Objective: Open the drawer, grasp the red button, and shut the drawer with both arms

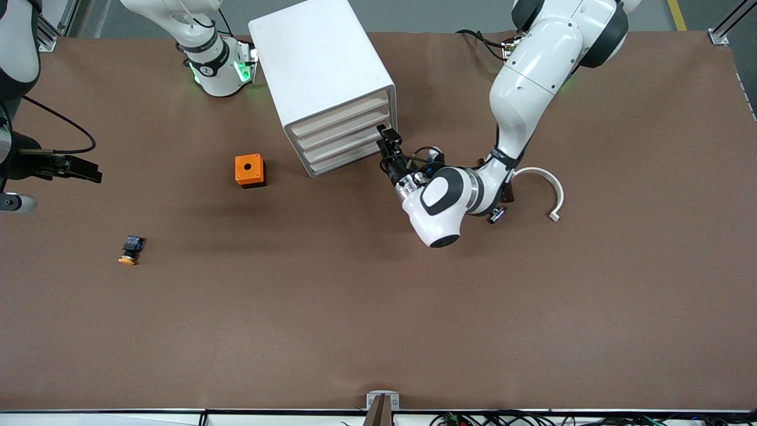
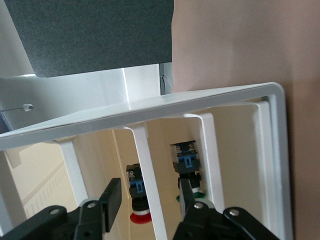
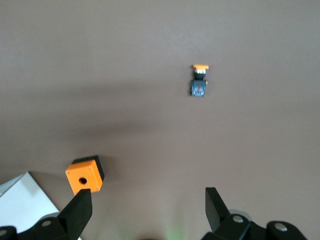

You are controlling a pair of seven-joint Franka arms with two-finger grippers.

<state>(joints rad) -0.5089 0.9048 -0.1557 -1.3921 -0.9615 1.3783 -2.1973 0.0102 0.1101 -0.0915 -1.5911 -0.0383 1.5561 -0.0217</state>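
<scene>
The left gripper [image 1: 388,139] is at the front of the white cabinet [image 1: 322,65]. Its two fingers [image 2: 113,193] are partly closed, one on each side of a thin white bar [image 2: 142,160] on the cabinet front. A small gap shows on each side of the bar.

There are two arms and two grippers. The right gripper [image 1: 80,169] waits with its fingers spread wide, up over the table [image 1: 378,307] at the right arm's end.

There is one cabinet with four drawers [image 1: 343,139], all pushed in. The left wrist view shows two buttons inside the cabinet. The red button [image 2: 138,200] shows between one finger and the bar, very near the left gripper. A green-capped button [image 2: 188,167] sits just beside it.

One orange cube [image 1: 250,170] lies on the table near the cabinet. One orange-capped button [image 1: 130,249] lies nearer the front camera, toward the right arm's end. One curved white piece [image 1: 547,183] lies beside the left arm.
</scene>
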